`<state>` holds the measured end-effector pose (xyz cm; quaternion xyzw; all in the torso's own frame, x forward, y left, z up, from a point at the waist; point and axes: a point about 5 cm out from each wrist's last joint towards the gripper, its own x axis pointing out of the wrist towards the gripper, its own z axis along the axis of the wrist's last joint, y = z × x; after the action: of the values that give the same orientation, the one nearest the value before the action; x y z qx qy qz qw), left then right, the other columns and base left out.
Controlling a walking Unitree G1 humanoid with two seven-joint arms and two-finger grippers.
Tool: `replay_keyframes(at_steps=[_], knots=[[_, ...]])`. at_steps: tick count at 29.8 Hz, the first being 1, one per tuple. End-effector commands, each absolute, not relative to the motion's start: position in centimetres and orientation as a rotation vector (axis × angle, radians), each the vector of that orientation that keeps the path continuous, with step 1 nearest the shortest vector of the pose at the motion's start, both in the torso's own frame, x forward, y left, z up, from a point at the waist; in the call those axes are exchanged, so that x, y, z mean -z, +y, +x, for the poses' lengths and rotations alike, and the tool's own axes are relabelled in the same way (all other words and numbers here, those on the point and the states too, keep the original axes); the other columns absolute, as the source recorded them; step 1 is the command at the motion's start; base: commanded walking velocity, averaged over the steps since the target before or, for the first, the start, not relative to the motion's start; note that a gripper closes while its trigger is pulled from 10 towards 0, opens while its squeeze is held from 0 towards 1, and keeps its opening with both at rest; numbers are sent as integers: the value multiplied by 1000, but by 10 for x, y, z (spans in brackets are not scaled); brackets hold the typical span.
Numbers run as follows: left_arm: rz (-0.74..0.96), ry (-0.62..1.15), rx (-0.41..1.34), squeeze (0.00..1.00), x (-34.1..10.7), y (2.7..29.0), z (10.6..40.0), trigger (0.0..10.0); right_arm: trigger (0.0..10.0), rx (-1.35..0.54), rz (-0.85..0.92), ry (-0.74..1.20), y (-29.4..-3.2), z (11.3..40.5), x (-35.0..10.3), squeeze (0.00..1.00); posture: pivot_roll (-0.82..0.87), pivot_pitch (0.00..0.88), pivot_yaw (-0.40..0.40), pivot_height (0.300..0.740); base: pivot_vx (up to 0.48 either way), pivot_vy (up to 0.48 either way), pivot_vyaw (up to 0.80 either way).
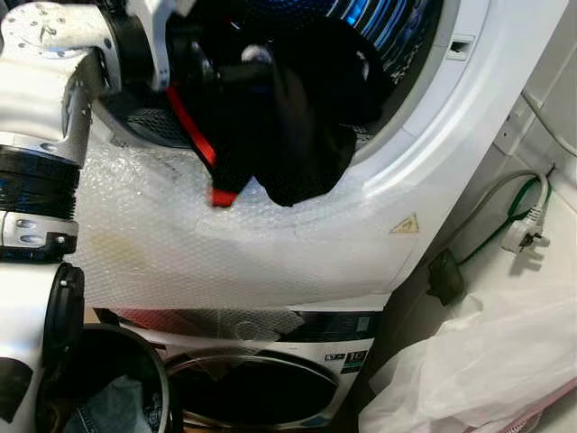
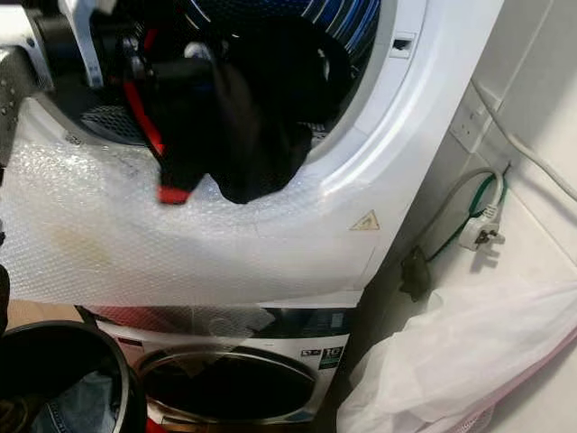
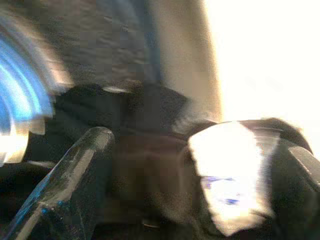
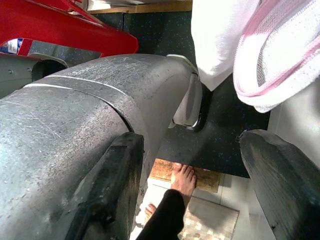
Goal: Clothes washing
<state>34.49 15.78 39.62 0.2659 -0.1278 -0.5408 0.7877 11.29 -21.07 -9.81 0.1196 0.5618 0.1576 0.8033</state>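
A black garment [image 1: 297,135] with red trim [image 1: 192,131] hangs over the lower rim of the upper machine's round opening [image 1: 424,144], partly inside the blue-lit drum [image 1: 388,27]. My left gripper [image 1: 216,68] is at the mouth of the drum, open around the garment's upper part. In the left wrist view dark cloth and a white label [image 3: 230,175] sit bunched between the two fingers of the left gripper [image 3: 192,145]. My right gripper [image 4: 190,142] hangs low beside my leg, open, with nothing between its fingers.
Bubble wrap [image 1: 180,253] covers the upper machine's front. A second machine with a closed glass door [image 1: 261,388] stands below. A dark round tub holding denim [image 1: 117,401] is at bottom left. A white plastic bag [image 1: 487,361] and a plug on a cable [image 1: 523,236] are at right. A person's bare foot [image 4: 182,180] is on the floor.
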Motion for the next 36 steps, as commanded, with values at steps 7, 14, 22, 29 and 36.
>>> replay_keyframes(at_steps=[7,14,22,29,36], knots=[[812,-158,1225,0,-366,161,351,10000,10000,-780,491,934,-75,160,75,0,-14,0,142,740,0,0,0],[999,-247,1016,0,-358,151,362,10000,10000,-770,499,934,-73,157,76,0,-27,0,148,740,0,0,0],[794,-419,829,0,-374,139,376,10000,10000,-764,495,930,-73,159,76,0,-30,0,145,740,0,0,0],[794,-419,829,0,-374,139,376,10000,10000,-764,495,930,-73,159,76,0,-30,0,145,740,0,0,0],[794,-419,829,0,-374,139,376,10000,10000,-764,495,930,-73,159,76,0,-30,0,145,740,0,0,0]])
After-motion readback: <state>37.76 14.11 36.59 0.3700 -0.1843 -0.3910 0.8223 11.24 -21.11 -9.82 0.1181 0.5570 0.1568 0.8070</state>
